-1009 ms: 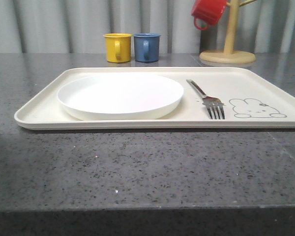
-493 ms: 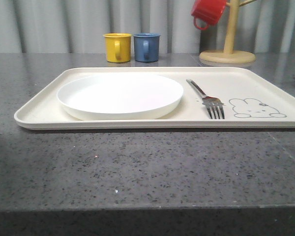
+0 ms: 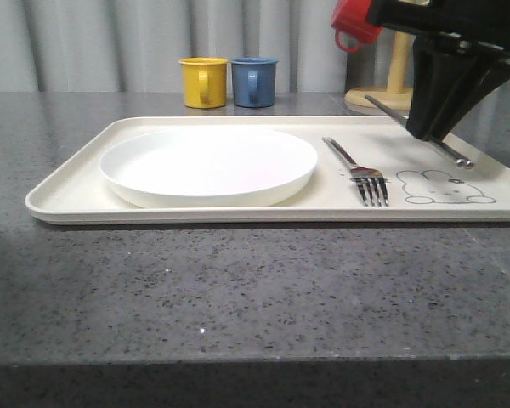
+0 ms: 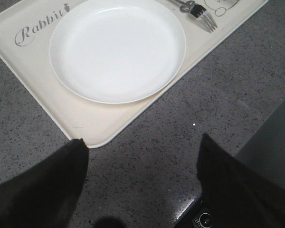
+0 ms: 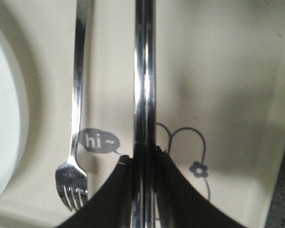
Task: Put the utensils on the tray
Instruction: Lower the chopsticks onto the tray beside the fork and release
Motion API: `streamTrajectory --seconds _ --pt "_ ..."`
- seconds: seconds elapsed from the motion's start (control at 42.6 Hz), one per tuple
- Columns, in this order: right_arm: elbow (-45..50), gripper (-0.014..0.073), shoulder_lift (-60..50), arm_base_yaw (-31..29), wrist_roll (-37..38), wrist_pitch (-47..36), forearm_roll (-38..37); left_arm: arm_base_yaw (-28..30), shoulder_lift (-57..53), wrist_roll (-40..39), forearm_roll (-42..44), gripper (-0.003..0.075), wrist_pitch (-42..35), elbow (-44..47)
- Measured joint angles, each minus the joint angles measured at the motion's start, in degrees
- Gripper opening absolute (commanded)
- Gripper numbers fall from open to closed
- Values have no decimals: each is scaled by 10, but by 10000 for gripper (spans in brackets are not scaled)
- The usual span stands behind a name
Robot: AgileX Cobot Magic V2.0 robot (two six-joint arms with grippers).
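Cream tray (image 3: 238,212) sits square on the speckled grey worktop (image 3: 238,297), low rim all round, and there's a wide bare strip of worktop between its near rim and the front. On the tray: one white plate (image 3: 208,163) on the left half and one fork (image 3: 357,168) just beside it, tines toward the front, handle pointing back. Open tray floor is mostly on the far right, around the rabbit drawing (image 3: 442,189).

That's where the right hand (image 3: 438,106) hangs, above the tray's right end, pinched tight on the chopsticks (image 3: 421,132). From the right wrist view they read as two rods pressed together (image 5: 145,71), running parallel to the fork and apart from it.

Left hand (image 4: 142,185) is spread wide over the worktop near the tray's corner, holding nothing.

Behind the tray: one yellow mug (image 3: 202,82), one blue mug (image 3: 254,82), side by side, plus a red mug (image 3: 354,24) on a wooden mug stand (image 3: 393,89), all clear of the tray.
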Motion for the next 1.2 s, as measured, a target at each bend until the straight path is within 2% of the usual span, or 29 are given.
streamTrajectory --seconds 0.141,0.282,0.587,0.774,0.915,1.196 --pt "0 206 16 1 20 -7 0 0 0 0 0 480 0 0" --pt "0 281 29 1 23 -7 0 0 0 0 0 480 0 0" --pt "0 295 26 1 22 -16 -4 0 0 0 0 480 0 0" --pt "0 295 -33 -6 -20 -20 -30 0 0 0 0 480 0 0" --pt "-1 295 -75 -51 -44 1 -53 0 0 0 0 480 0 0" --pt "-1 290 -78 -196 -92 39 -108 0 0 0 0 480 0 0"
